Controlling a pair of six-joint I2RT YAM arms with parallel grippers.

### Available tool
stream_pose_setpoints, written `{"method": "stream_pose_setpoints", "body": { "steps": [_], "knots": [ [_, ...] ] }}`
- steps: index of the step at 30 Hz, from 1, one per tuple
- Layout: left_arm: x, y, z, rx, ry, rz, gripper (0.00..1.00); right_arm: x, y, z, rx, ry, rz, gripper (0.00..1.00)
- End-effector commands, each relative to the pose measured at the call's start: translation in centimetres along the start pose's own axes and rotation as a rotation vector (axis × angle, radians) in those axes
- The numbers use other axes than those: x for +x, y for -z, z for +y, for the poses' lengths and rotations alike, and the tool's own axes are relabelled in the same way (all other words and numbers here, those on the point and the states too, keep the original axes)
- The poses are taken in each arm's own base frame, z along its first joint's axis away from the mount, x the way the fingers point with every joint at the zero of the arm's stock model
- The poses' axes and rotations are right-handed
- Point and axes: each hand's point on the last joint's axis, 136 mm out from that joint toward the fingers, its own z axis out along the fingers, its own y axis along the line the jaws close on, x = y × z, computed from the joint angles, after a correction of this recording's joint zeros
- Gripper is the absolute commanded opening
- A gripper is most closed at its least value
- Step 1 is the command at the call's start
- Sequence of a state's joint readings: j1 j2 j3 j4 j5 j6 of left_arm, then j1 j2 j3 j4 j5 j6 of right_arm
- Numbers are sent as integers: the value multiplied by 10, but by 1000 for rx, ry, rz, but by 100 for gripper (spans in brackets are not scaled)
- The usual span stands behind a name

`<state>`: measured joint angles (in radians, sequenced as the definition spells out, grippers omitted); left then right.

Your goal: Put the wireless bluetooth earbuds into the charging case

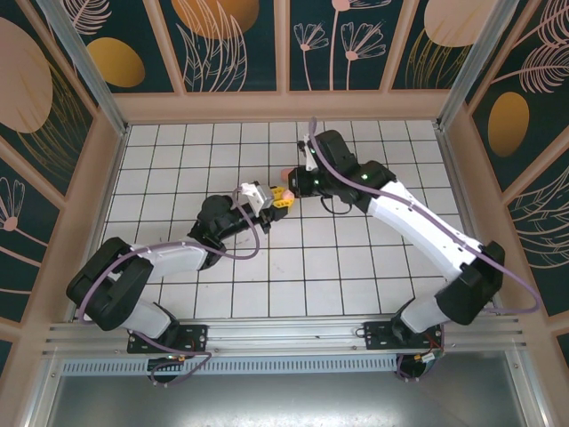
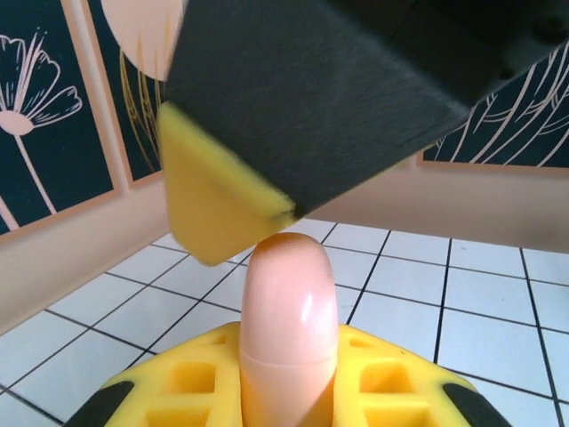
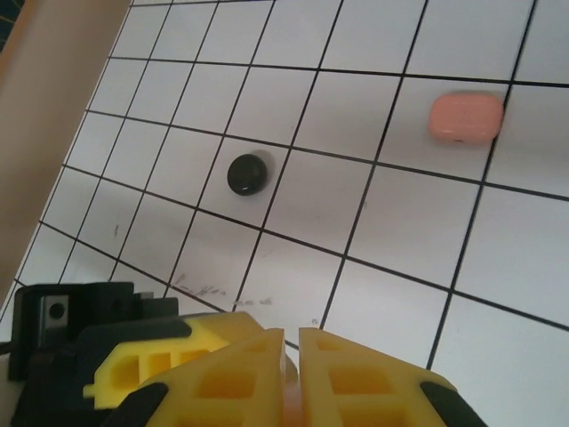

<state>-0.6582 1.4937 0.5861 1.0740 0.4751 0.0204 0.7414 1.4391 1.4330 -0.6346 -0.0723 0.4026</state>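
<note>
**Two sets of jaws at one pale pink charging case**

1. Charging case (image 2: 286,311). Pale pink and capsule-shaped, it stands upright with its rounded end up. A fine seam runs around its lower part. It is held off the tiled desk (image 1: 356,267), near the middle of the desk in the top view.

2. Left jaws. They are narrow and clamped on the lower part of the charging case, with one yellow finger (image 2: 191,378) on each side of it.

3. Right jaws. These come in from above the charging case. In the left wrist view one yellow fingertip (image 2: 213,205) sits at the top of the case, touching it or just short of it. In the right wrist view the two fingers are nearly together, leaving a thin gap. A sliver of pale pink shows in that gap, but too little is visible to tell what it is or whether it is gripped.

4. Other items, relative to the charging case. A black round item (image 3: 247,173) lies on the tiles beyond the case. A coral-salmon case (image 3: 466,117), rounded and closed, lies farther beyond. Both rest flat, well apart from each other and from the charging case.
</note>
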Motion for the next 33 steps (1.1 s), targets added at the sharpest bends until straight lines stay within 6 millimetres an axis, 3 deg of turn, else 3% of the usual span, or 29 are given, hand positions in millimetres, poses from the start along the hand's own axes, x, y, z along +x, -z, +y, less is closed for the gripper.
{"method": "stream_pose_setpoints", "body": {
  "steps": [1,4,7,14,20,24,31,33],
  "knots": [
    [-37,-5,18,-60,-11,-118,0,10,25,-23,63,-76,-26,14],
    [-34,-5,19,-67,35,-109,0,-7,45,-51,96,-203,-147,16],
    [-22,-5,23,-89,103,-67,0,-8,54,-74,109,-293,-214,18],
    [43,-5,35,-191,428,116,0,40,29,-109,150,-373,-182,26],
    [129,-23,36,-246,773,399,0,72,11,-126,175,-399,-144,33],
    [157,-31,38,-272,878,450,0,79,7,-129,185,-389,-127,42],
    [202,-36,46,-364,949,601,3,76,12,-135,219,-375,-148,47],
    [201,-42,53,-379,936,609,5,74,14,-134,216,-372,-154,48]
  ]
}}
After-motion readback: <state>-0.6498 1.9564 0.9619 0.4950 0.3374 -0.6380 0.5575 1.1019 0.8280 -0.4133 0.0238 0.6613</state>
